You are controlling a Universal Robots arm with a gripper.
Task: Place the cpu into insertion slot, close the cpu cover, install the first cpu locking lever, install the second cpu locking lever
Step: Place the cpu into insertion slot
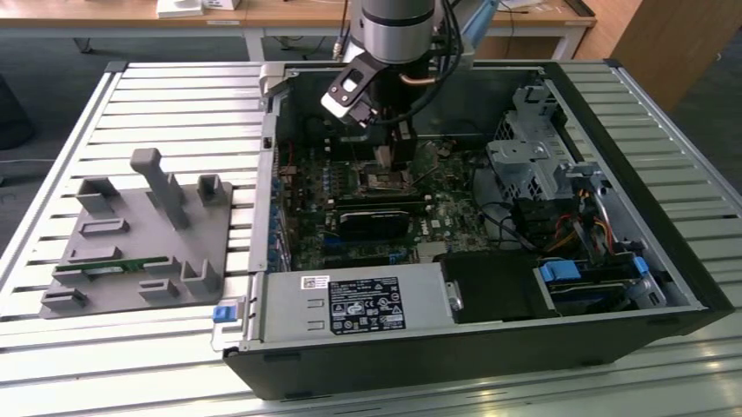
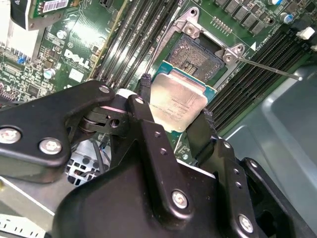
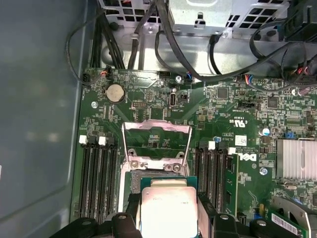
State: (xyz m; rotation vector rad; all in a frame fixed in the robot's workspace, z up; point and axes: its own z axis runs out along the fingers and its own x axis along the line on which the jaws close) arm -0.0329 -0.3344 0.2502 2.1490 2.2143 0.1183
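Note:
My gripper (image 2: 177,99) is shut on the cpu (image 2: 178,106), a silver-topped square chip pinched by two edges between the black fingers (image 2: 145,84). The chip hangs tilted just above and beside the insertion slot (image 2: 200,49), whose dark pin field lies bare. In the first wrist view the cpu (image 3: 168,210) covers most of the slot, and the cpu cover (image 3: 156,126) stands swung up and open behind it. A thin locking lever (image 2: 270,68) sticks out sideways, unlatched. In the exterior view the gripper (image 1: 394,156) reaches down into the open computer case over the insertion slot (image 1: 387,181).
Long black memory slots (image 2: 133,39) flank the socket on both sides. A black card (image 1: 377,217), a power supply (image 1: 347,304) and a drive cage (image 1: 527,156) crowd the case. A grey fixture (image 1: 139,234) holding a green memory stick (image 1: 116,265) sits on the slatted table.

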